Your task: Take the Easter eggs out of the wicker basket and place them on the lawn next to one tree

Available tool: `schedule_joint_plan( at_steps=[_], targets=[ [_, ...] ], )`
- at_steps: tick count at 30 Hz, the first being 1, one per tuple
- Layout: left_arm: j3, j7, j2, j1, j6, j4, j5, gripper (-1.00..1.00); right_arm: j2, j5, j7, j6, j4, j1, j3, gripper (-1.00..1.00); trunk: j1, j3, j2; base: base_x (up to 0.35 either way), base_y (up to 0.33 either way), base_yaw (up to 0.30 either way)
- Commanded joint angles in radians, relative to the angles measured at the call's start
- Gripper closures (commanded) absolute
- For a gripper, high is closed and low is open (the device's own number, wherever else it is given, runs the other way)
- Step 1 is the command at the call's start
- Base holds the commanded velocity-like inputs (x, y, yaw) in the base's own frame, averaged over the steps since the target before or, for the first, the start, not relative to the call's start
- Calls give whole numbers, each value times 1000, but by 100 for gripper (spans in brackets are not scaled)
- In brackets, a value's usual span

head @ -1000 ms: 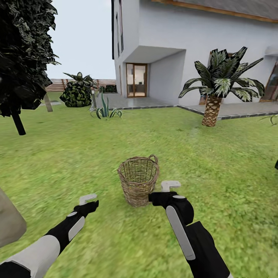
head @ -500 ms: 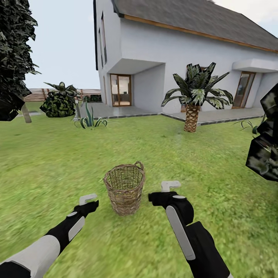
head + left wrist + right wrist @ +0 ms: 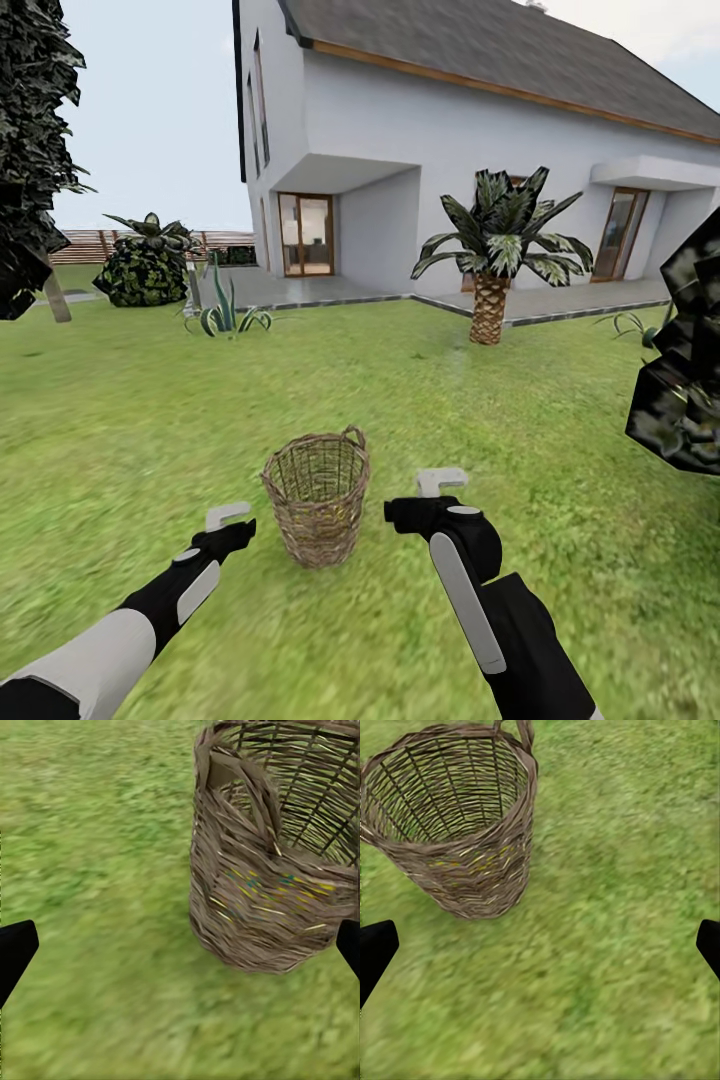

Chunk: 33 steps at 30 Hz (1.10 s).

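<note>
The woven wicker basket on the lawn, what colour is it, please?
Brown; the woven wicker basket shows it best in the right wrist view.

Black jointed forearms with white oblong panels, white upper-arm shells, black finger tips

Far ahead I see a white house (image 3: 450, 150) with glass doors (image 3: 305, 235), a palm (image 3: 492, 260) by the paved patio (image 3: 560, 300), and a dark bush (image 3: 145, 265).
</note>
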Motion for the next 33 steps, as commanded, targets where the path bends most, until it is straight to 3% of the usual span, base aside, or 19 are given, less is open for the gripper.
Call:
schedule_joint_plan(
  at_steps=[1,33],
  targets=[
    [-9,7,1,-1,-2,-1,9,-100,0,-10,-10,2,-1,-1,1,-100,-4,2,7,0,0,-2],
    [-10,7,-2,-1,-2,4,8,-100,2,-11,-10,1,1,-1,2,-100,-127,102,231,0,0,0]
  ],
)
